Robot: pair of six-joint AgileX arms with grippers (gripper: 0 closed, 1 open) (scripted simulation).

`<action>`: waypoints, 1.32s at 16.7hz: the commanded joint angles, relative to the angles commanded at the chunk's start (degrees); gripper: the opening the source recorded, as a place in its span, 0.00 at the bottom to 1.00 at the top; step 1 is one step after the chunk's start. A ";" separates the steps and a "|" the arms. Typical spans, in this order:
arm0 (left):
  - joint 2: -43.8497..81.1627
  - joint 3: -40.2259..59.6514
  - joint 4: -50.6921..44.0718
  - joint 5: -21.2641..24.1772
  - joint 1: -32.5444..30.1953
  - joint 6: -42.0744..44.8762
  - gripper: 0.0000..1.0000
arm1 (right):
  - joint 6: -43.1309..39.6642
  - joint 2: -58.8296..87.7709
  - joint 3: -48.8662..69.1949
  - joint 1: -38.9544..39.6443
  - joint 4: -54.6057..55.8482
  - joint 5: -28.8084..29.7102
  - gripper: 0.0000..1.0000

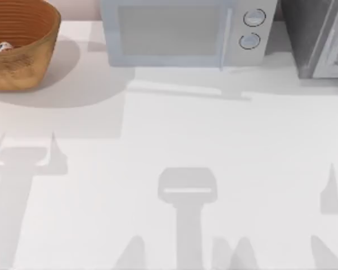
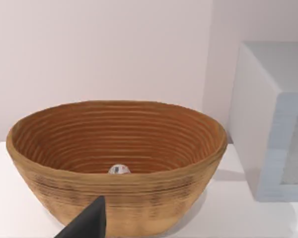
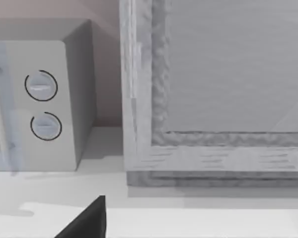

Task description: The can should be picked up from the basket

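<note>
Can [image 1: 4,47] is lying low inside the basket [image 1: 39,34] at the counter's far left corner, not yet grasped. Left gripper [image 2: 87,223] is being aimed at it from outside the near wall; jaw state cannot be told. Approach is best made over the rim, then straight down. Right arm is sitting idle near the microwave [image 3: 44,99].

The wide front part of the white counter [image 1: 174,146] carries nothing, so a hand can pass freely there. Obstacles stand along the back edge: the large round orange-brown woven basket [image 1: 22,62] in the left corner, the grey-white box-shaped microwave [image 1: 180,31] in the middle, and a grey framed cabinet [image 1: 321,39] at the right. The basket is open at the top; its ribbed wall [image 2: 119,198] rises around the small white-and-red can [image 2: 119,169], so the way in is from above.
</note>
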 joint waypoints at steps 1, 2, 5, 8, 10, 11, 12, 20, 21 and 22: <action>5.34 5.76 -2.06 0.32 0.10 -0.15 1.00 | 0.00 0.00 0.00 0.00 0.00 0.00 1.00; 11.39 12.09 -4.08 0.65 0.27 -0.27 1.00 | 0.00 0.00 0.00 0.00 0.00 0.00 1.00; 31.68 30.41 -9.96 1.63 0.99 -0.42 1.00 | 0.00 0.00 0.00 0.00 0.00 0.00 1.00; 50.70 45.06 -15.37 2.73 1.86 -0.48 1.00 | 0.00 0.00 0.00 0.00 0.00 0.00 1.00; 61.15 52.33 -19.88 3.53 2.37 -0.56 1.00 | 0.00 0.00 0.00 0.00 0.00 0.00 1.00; 65.56 55.14 -22.54 3.95 2.62 -0.58 1.00 | 0.00 0.00 0.00 0.00 0.00 0.00 1.00; 69.63 57.64 -25.29 4.38 2.86 -0.59 1.00 | 0.00 0.00 0.00 0.00 0.00 0.00 1.00; 101.12 81.09 -42.88 7.43 4.92 0.39 1.00 | 0.00 0.00 0.00 0.00 0.00 0.00 1.00; 104.23 84.55 -44.84 7.71 5.20 0.74 1.00 | 0.00 0.00 0.00 0.00 0.00 0.00 1.00; 106.83 88.33 -46.86 7.92 5.50 1.22 1.00 | 0.00 0.00 0.00 0.00 0.00 0.00 1.00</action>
